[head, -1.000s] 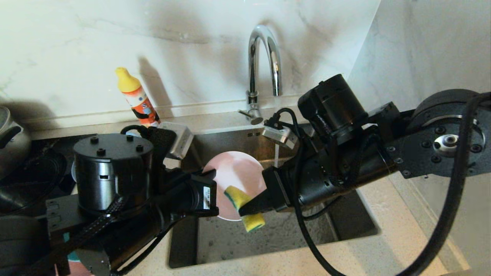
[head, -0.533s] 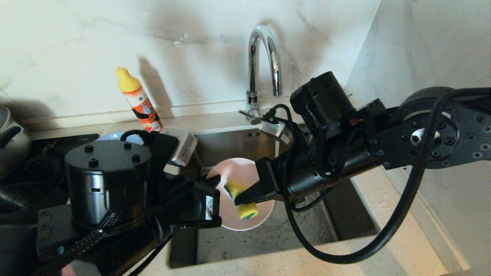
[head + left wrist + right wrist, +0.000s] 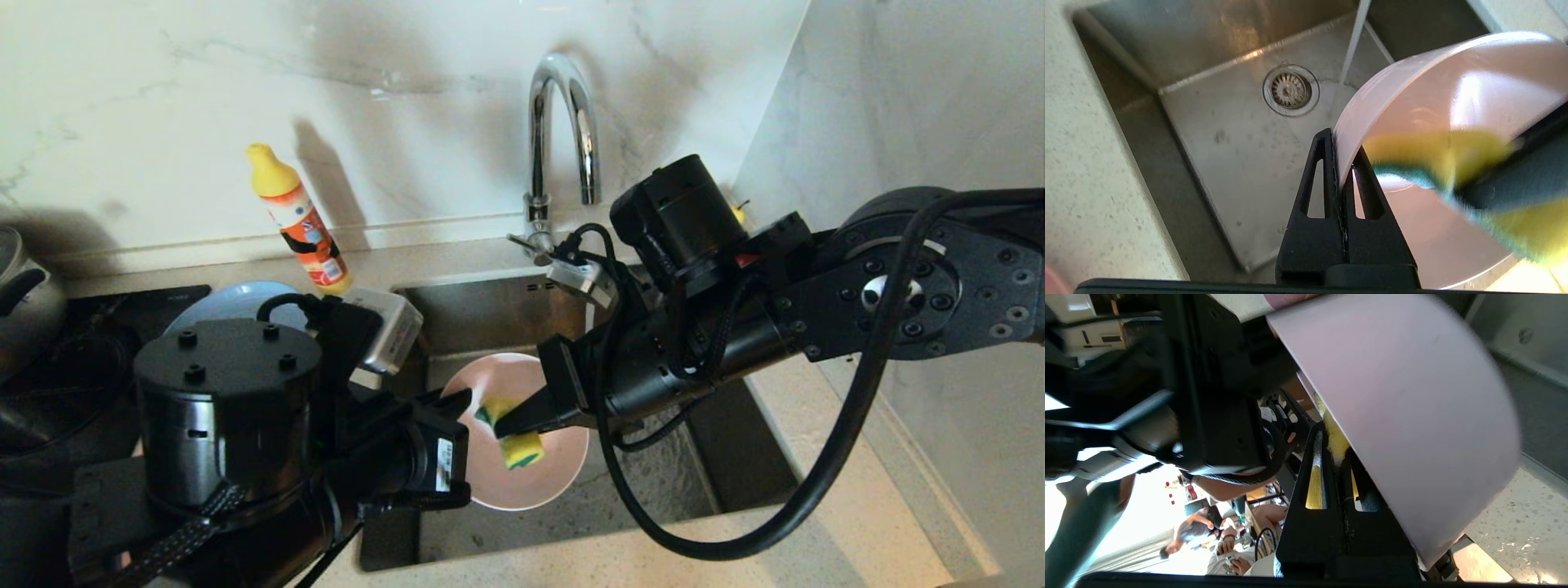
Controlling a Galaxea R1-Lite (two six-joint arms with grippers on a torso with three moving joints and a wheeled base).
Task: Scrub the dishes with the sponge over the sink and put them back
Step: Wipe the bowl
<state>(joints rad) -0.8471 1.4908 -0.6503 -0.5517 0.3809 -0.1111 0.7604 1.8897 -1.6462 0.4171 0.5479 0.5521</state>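
Left gripper (image 3: 457, 400): clamped on the near-left rim of the pink plate (image 3: 539, 474); the left wrist view shows both fingers pinched tight with the plate edge between them
Right gripper (image 3: 502, 426): closed on the sponge (image 3: 514, 437), reaching in from the right across the plate's face
Pink plate: held tilted over the sink (image 3: 735, 457), its hollow face turned up and toward the right arm, its lower edge nearest the front of the basin
Sponge: yellow with a green layer, bent around the right fingers, pressed against the inner face of the plate near its middle
Sink: square steel basin set in a pale speckled counter (image 3: 824, 523); in the left wrist view the round drain strainer (image 3: 1290, 90) lies on the floor of the basin, apart from the plate
Faucet (image 3: 559, 139): chrome gooseneck at the far edge of the sink, with a thin stream of water (image 3: 1352, 45) falling past the far side of the plate
Grey-blue plate (image 3: 224, 302): on the counter to the left of the sink, partly hidden behind the left arm
Soap bottle (image 3: 298, 220): orange with a yellow cap, standing upright in front of the far wall, just beyond the grey-blue plate
Steel pot (image 3: 24, 286): at the far left edge, well apart from the sink
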